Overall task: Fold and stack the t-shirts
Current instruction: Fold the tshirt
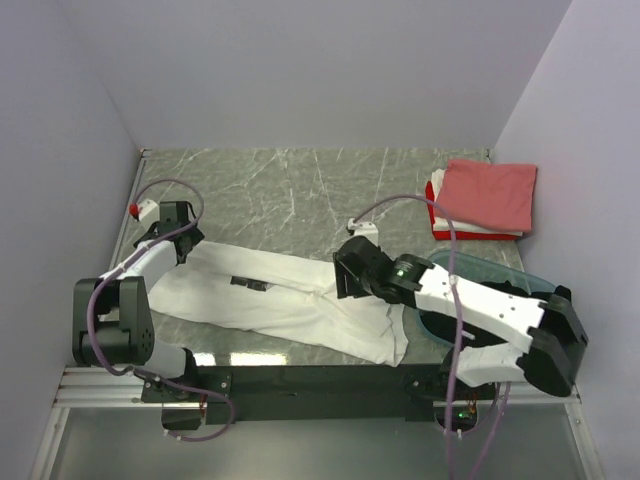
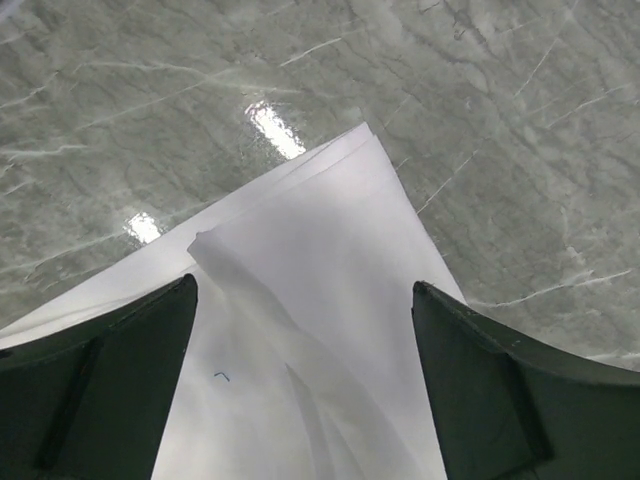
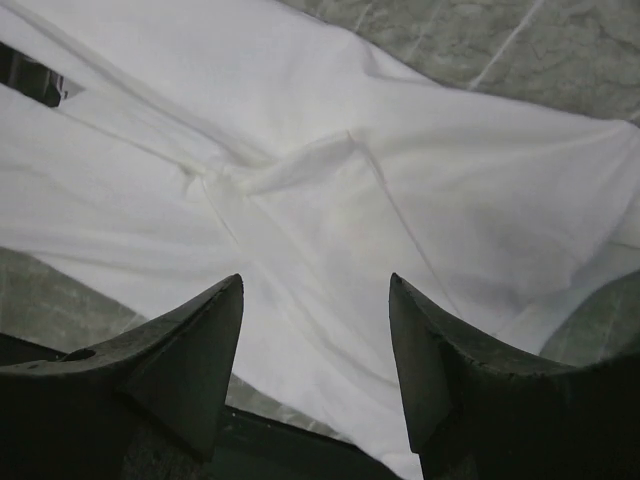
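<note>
Here, the large white t-shirt (image 1: 290,300) lies stretched in a long band across the near part of the desk (image 1: 300,190). Its dark graphic (image 1: 250,284) partly shows at a fold near the middle. The left end effector (image 2: 305,290) stands at the shirt's left end with its 2 fingers wide apart. A folded corner of white cloth lies on the marble between them, pinched by neither. The right end effector (image 3: 315,285) hangs over the shirt's right portion, only partly open and holding nothing, with wrinkled white cloth below it. At the far right corner sits 1 folded stack, a salmon-pink t-shirt (image 1: 490,193) on top and a red t-shirt (image 1: 437,226) at the bottom. A translucent teal tub (image 1: 500,272) sits partly under the right arm.
</note>
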`<state>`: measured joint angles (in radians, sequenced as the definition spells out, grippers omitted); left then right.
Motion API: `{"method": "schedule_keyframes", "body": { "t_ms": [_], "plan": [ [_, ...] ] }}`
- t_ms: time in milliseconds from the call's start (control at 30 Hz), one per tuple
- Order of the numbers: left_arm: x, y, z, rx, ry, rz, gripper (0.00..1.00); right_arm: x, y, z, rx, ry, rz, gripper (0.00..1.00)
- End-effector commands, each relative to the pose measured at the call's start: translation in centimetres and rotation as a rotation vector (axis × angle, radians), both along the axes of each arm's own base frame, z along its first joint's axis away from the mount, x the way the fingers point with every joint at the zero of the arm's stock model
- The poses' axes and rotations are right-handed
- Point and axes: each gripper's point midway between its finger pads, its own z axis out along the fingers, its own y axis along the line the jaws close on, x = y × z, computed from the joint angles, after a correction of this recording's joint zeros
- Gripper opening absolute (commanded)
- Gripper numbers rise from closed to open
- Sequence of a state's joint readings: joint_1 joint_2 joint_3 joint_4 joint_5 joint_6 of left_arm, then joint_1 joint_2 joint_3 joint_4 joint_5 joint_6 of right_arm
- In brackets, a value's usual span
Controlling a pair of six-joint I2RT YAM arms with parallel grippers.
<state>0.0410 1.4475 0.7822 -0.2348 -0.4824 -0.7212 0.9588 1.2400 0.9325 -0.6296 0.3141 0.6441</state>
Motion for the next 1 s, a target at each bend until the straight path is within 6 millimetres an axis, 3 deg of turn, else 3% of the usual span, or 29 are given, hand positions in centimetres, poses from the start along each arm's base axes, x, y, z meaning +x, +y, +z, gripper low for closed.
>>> {"method": "schedule_keyframes", "body": {
  "t_ms": [0,433,600,967],
  "plan": [
    [2.2,0.1,1.9,-0.007,-0.075,-0.027,0.94,3.4,2.9,1.5,0.069,-0.062,0.047,0.67],
    [1.3,-0.2,0.0,-0.016,-0.012,-0.048,0.91,8.5,5.1,-3.1,0.046,0.009,0.066,0.66],
    [0.3,-0.1,-0.3,-0.015,-0.008,-0.04,0.91,8.3,4.6,-5.4,0.005,0.05,0.045,0.66],
    [-0.9,-0.1,-0.6,-0.012,-0.009,-0.03,0.91,7.6,3.5,-8.3,-0.045,0.113,-0.009,0.62]
  ]
}}
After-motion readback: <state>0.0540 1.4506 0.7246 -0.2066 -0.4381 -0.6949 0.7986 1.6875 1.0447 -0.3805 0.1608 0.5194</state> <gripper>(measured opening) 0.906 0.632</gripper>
